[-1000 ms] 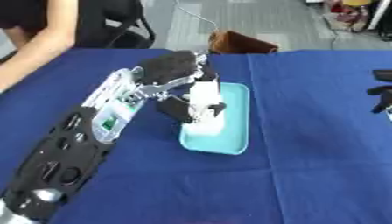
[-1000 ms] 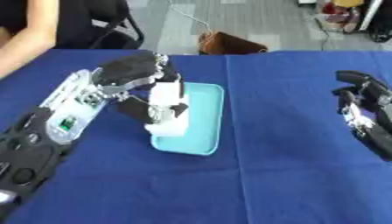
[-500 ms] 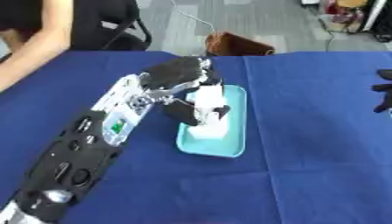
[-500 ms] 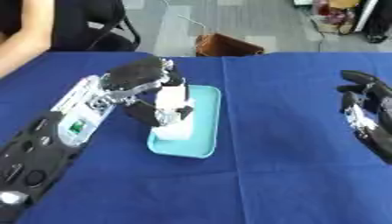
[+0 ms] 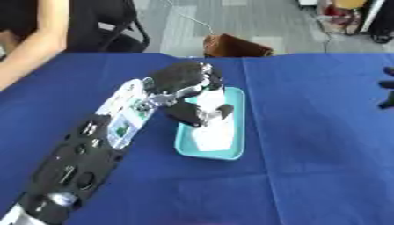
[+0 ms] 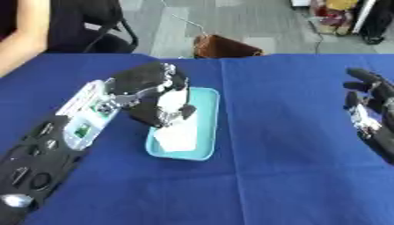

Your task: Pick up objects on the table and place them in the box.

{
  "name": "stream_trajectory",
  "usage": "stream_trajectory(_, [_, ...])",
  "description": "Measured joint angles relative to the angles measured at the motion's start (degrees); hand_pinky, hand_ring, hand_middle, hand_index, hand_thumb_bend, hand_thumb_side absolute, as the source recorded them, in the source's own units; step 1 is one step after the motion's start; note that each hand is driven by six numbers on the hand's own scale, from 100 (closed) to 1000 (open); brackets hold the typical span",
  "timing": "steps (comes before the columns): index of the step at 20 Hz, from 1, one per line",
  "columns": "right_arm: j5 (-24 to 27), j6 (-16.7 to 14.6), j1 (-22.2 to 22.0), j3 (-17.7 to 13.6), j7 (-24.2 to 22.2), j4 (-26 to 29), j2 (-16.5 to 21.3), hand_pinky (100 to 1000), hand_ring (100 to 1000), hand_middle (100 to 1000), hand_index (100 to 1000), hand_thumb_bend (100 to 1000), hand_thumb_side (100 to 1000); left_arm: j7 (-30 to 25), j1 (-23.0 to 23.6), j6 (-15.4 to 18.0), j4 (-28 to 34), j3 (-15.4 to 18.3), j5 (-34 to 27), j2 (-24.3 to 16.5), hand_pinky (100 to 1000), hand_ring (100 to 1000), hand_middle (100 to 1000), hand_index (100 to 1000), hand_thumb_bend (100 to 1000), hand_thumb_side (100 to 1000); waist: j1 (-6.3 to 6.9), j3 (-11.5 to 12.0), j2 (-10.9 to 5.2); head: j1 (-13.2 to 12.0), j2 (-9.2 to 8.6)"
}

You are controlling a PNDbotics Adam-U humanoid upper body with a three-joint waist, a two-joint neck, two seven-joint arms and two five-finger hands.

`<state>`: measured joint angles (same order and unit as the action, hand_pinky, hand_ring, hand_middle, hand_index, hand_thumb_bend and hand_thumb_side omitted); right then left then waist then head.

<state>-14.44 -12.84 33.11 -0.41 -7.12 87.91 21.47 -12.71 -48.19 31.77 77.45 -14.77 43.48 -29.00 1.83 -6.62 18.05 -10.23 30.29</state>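
Observation:
A shallow teal box (image 5: 237,115) lies on the blue table (image 5: 308,167). My left arm reaches in from the lower left, and my left hand (image 5: 184,81) hovers over the box's far half. Its fingers (image 5: 202,115) are curled down round a white object (image 5: 212,134) that rests inside the box. How far the object still hangs from the fingers I cannot tell. My right hand (image 6: 368,115) hovers open at the right edge, fingers up, well away from the box.
A brown bag-like thing (image 5: 235,46) stands on the floor past the table's far edge. A person's bare arm (image 5: 34,50) leans over the far left corner, beside a black chair (image 5: 111,30). Bare blue cloth lies right of the box.
The left hand has stayed over the box with the white object, sinking a little toward its middle. The whole picture has shifted slightly. The right hand has moved a little.

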Motion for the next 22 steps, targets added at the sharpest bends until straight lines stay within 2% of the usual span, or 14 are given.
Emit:
stream_trajectory(1, [-0.03, 0.0, 0.0, 0.0, 0.37, 0.0, 0.0, 742, 891, 919, 925, 100, 723, -0.42, 0.0, 0.07, -0.12, 0.0, 0.55, 0.0, 563, 672, 740, 752, 409, 1000, -0.01, 0.0, 0.0, 0.0, -0.06])
stream_trajectory(3, [-0.1, -0.03, 0.0, 0.0, 0.95, 0.0, 0.0, 743, 891, 919, 923, 100, 725, -1.24, 0.04, 0.32, -0.48, 0.0, 1.62, 0.02, 615, 732, 775, 777, 444, 1000, -0.03, 0.0, 0.01, 0.0, -0.1])
stream_trajectory(14, [-0.35, -0.15, 0.0, 0.0, 1.5, 0.0, 0.0, 744, 887, 916, 923, 100, 729, -2.37, 0.39, 1.02, -1.54, 0.33, 4.41, 0.07, 698, 788, 817, 792, 482, 1000, -0.09, 0.04, 0.02, 0.0, -0.12])
stream_trajectory(22, [-0.35, -0.17, 0.0, 0.0, 1.48, 0.0, -0.01, 745, 886, 914, 922, 100, 730, -2.06, 0.53, 1.29, -1.7, 0.36, 5.48, 0.54, 713, 798, 825, 798, 487, 1000, -0.1, 0.19, 0.02, 0.0, -0.12])
